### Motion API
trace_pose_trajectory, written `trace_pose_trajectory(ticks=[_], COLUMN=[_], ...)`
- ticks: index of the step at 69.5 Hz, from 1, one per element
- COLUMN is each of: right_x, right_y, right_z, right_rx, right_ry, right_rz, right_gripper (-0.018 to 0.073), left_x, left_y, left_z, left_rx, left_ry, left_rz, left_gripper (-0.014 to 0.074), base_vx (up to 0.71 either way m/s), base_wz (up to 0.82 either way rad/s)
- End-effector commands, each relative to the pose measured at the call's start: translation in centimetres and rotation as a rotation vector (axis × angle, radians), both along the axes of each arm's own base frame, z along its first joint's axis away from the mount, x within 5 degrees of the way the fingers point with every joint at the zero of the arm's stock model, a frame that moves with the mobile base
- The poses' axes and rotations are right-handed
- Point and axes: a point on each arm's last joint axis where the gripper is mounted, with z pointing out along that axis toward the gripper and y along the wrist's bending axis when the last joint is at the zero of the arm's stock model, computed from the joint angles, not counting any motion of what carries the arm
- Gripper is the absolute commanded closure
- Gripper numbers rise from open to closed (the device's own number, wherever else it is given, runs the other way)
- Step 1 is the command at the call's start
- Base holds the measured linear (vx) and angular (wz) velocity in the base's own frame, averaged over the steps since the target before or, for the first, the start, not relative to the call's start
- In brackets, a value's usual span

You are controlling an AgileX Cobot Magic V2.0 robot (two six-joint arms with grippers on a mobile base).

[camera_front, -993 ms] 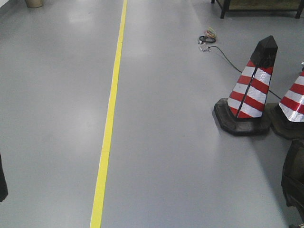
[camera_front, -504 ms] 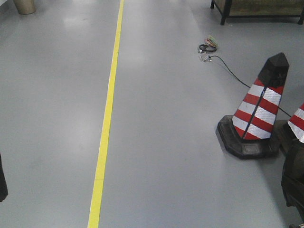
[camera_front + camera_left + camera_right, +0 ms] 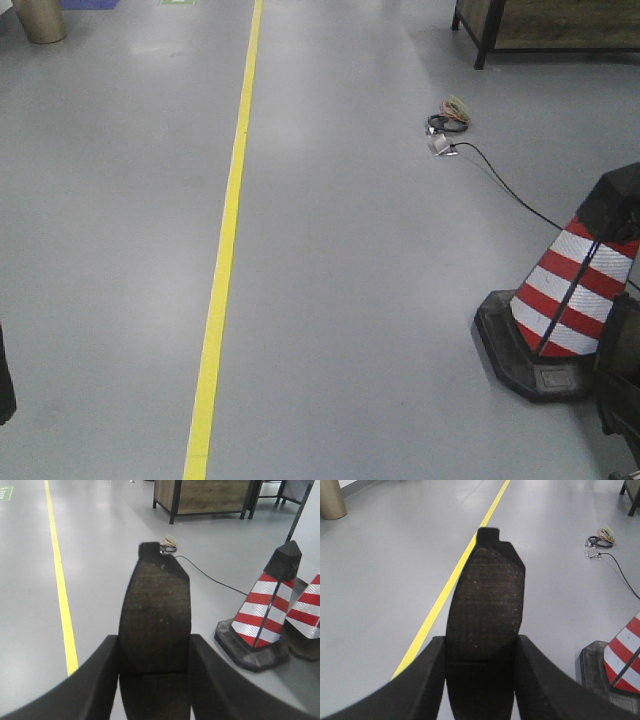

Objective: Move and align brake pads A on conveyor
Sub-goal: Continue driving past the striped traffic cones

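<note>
**Both grippers carry a brake pad over an open factory floor**

Exterior front-facing view: a grey floor [image 3: 380,300] fills the frame. A yellow floor line [image 3: 226,240] runs from 12 o'clock down to about 6 o'clock, left of centre. At 3 to 4 o'clock stands a red-and-white striped traffic cone [image 3: 570,295] on a black base, cut by the right edge. A black cable [image 3: 505,190] leads from behind the cone up to a small bundle of coloured wires [image 3: 450,115] at about 1 o'clock. A dark-framed wooden bench [image 3: 545,25] sits at the top right corner, and a tan cylindrical bin [image 3: 40,20] at the top left. Part of the right gripper shows at the right edge, and no conveyor is in sight.

Left wrist view: the left gripper [image 3: 154,680] is pinching a brake pad [image 3: 155,615], its two black fingers [image 3: 100,680] pressed against the pad's long edges at 6 o'clock. The pad points away toward 12 o'clock, its end tab at the far tip, its rough dark face toward the camera. Two striped cones stand at 3 o'clock, the yellow line runs at 9 to 10 o'clock, and the bench is at 1 o'clock.

Right wrist view: the right gripper [image 3: 481,680] likewise clamps a second brake pad [image 3: 485,600] between its fingers [image 3: 537,680], tab pointing to 12 o'clock. A thin groove crosses the pad near the fingers. The yellow line passes behind it, the wire bundle lies at 2 o'clock, a cone at 4 o'clock, the bin at 10 o'clock.
</note>
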Motion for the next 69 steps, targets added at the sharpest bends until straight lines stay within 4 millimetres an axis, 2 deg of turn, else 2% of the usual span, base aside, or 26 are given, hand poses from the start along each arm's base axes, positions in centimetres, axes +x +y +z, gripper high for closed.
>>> trace_pose_trajectory(ticks=[1,48,69], right_x=[0.31,0.31,0.31], right_y=[0.04,0.04,0.04], right_z=[1.92,1.92,1.92], right_rx=[0.026,0.026,0.026], right_ry=[-0.124,-0.124,-0.125], right_rz=[-0.003,-0.003,-0.003], right_gripper=[0.0562,0.0562,0.0562], left_x=[0.12,0.12,0.12], left_y=[-0.25,-0.25,-0.25], left_z=[1.76,1.76,1.77], left_rx=[-0.041,-0.041,-0.041], left_ry=[-0.109,-0.109,-0.11], left_rz=[-0.022,-0.022,-0.022], left_gripper=[0.0524,0.0524,0.0524], base_vx=[0.43,0.4,0.3], base_wz=[-0.04,-0.12,-0.38])
